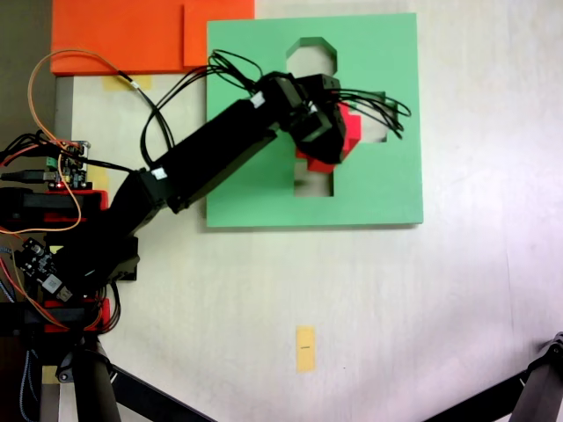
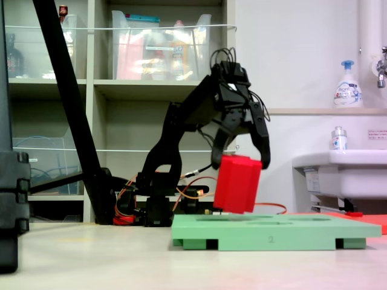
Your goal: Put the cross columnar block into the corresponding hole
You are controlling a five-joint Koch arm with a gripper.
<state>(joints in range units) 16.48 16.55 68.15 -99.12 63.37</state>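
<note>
One digit, a faint "2", is the only writing I can read, stamped on the front edge of the green foam board (image 2: 272, 232). The soap pump bottle (image 2: 347, 84) on the ledge and the small bottle (image 2: 338, 138) by the white sink (image 2: 341, 172) carry labels too small to make out.

Clear storage bins (image 2: 160, 45) sit on the shelves behind, with coloured items inside that blur together.

Seen from above, the board (image 1: 255, 189) lies toward the far edge of the pale surface (image 1: 396, 308), its far left corner just beside an orange sheet (image 1: 123, 35). Three cutouts run through its middle: an octagonal one (image 1: 310, 54) at the far end, a square one (image 1: 315, 185) nearer, and the plus-shaped hole (image 1: 376, 132) to the right of them, largely covered by the arm.

The tool (image 2: 240, 156) has its black jaws closed onto the top of the red cross block (image 2: 237, 183), one finger (image 2: 263, 142) curling over its right upper edge. The block hangs tilted, its lower corner at or just above the board's top face; I cannot tell if it touches. From above, red (image 1: 352, 127) peeks out beside the tool, over the board's middle.

Loose black cables (image 1: 383, 105) loop off the wrist over the board. A yellow tape strip (image 1: 304, 348) lies near the surface's near edge, well apart from the board. A black tripod leg (image 2: 69, 96) slants across the left of the side view.
</note>
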